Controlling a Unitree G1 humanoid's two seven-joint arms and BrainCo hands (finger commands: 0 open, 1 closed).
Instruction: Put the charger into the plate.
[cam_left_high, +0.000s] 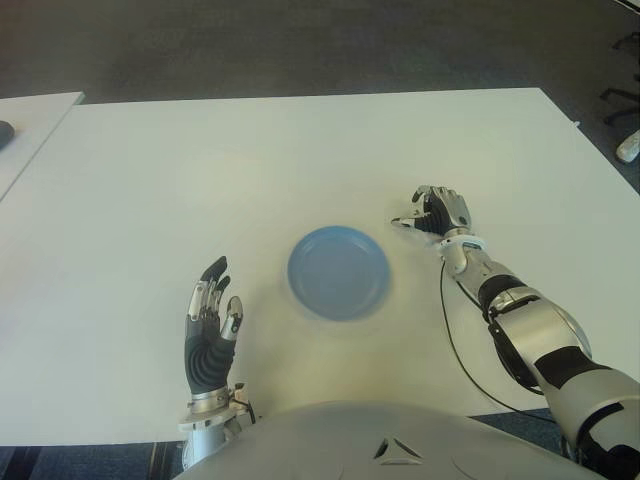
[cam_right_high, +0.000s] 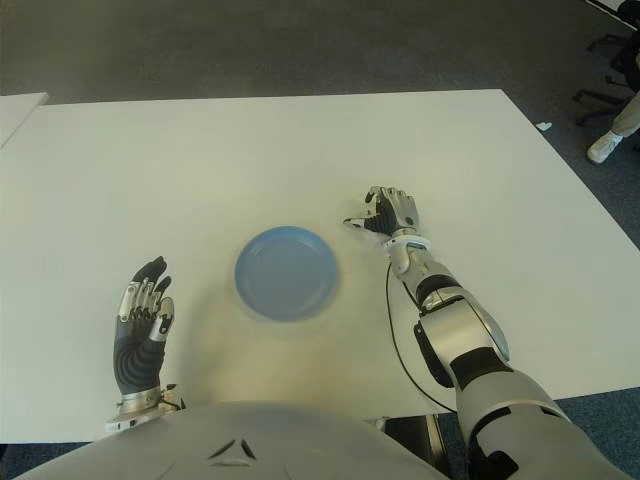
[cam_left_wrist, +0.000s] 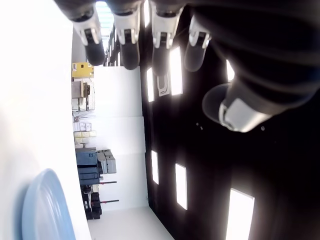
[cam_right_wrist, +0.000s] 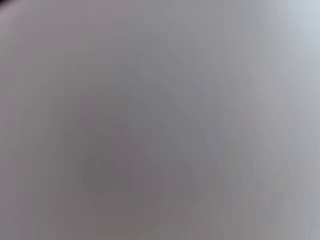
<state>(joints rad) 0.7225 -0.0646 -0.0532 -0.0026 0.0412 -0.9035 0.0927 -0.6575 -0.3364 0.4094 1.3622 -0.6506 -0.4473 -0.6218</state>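
A blue plate (cam_left_high: 338, 272) lies in the middle of the white table (cam_left_high: 200, 160), with nothing in it. My right hand (cam_left_high: 438, 213) is palm down on the table just right of the plate's far edge. No charger shows in any view; whether it is under that hand I cannot tell. The right wrist view gives only a blank pale surface. My left hand (cam_left_high: 210, 318) is near the front edge, left of the plate, fingers (cam_left_wrist: 129, 40) straight and holding nothing. The plate's rim (cam_left_wrist: 42, 210) also shows in the left wrist view.
A black cable (cam_left_high: 447, 330) runs along my right forearm. A second table (cam_left_high: 30, 120) stands at the far left. Past the table's right edge are an office chair's base (cam_left_high: 622, 100) and a person's shoe (cam_right_high: 604, 147) on the dark floor.
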